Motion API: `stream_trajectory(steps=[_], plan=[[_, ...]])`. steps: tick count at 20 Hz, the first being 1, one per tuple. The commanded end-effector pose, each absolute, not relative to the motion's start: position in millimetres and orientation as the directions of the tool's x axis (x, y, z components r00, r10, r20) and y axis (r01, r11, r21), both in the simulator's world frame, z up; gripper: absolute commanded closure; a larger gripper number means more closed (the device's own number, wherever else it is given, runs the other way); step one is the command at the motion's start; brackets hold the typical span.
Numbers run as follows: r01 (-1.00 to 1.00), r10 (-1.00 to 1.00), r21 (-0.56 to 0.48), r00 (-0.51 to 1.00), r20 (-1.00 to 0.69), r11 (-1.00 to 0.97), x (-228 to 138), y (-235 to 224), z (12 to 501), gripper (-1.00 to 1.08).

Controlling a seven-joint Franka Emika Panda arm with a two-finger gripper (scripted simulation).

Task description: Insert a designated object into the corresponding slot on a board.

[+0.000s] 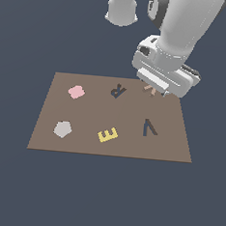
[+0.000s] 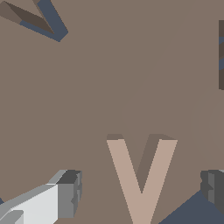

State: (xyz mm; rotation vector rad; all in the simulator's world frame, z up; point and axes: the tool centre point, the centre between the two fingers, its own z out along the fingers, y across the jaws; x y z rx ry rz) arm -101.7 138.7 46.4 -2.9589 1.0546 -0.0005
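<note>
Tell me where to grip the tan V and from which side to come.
Judging by the wrist view, come straight down from above. The V lies flat on the board, so only its outer arm edges offer faces. The gripper is open, one finger on each side; closing across both arms near mid-height looks best.

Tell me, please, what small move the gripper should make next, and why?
Probably lower the open fingers around the tan V. In the wrist view it lies below the two open fingers, not yet gripped, while the V slot on the board lies apart from it, so a grasp must come before any carrying.
</note>
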Motion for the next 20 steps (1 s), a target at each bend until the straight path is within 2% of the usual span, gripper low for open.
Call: stream_trajectory(steps=[1, 7, 8, 20], plan=[[-0.633, -0.633, 0.0, 0.774, 0.0, -0.774, -101.9, 138.8, 40.1, -0.92], [-0.635, -0.635, 0.0, 0.773, 0.0, -0.773, -101.9, 138.7, 29.9, -0.92], [-0.635, -0.635, 0.0, 0.773, 0.0, -0.773, -101.9, 138.7, 29.9, 1.08], [-0.635, -0.635, -0.001, 0.773, 0.0, -0.773, -101.7, 138.8, 31.9, 1.08]])
